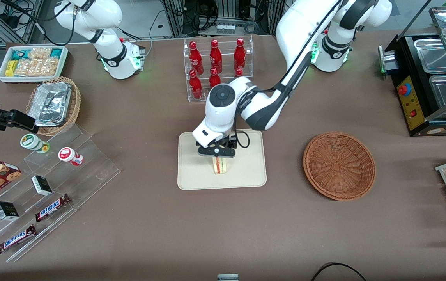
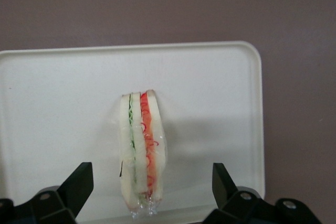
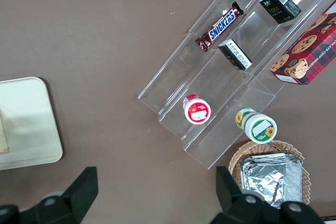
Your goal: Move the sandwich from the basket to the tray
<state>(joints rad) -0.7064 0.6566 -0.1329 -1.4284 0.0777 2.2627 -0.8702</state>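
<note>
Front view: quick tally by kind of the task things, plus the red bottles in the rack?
Sandwich: 1, on the tray, under the open gripper
Tray: 1
Reddish-brown basket: 1, nothing in it
Red bottles: 6
Total: 9

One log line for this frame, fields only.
hand: open, above sandwich | sandwich: on tray, released | basket: empty

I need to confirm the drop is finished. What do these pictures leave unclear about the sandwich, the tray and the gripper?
- Front view: the gripper covers the top of the sandwich.
- Left wrist view: the open fingers stand apart from the sandwich; one end of the tray is cut off by the frame edge.
- Right wrist view: only a sliver of sandwich shows.
</note>
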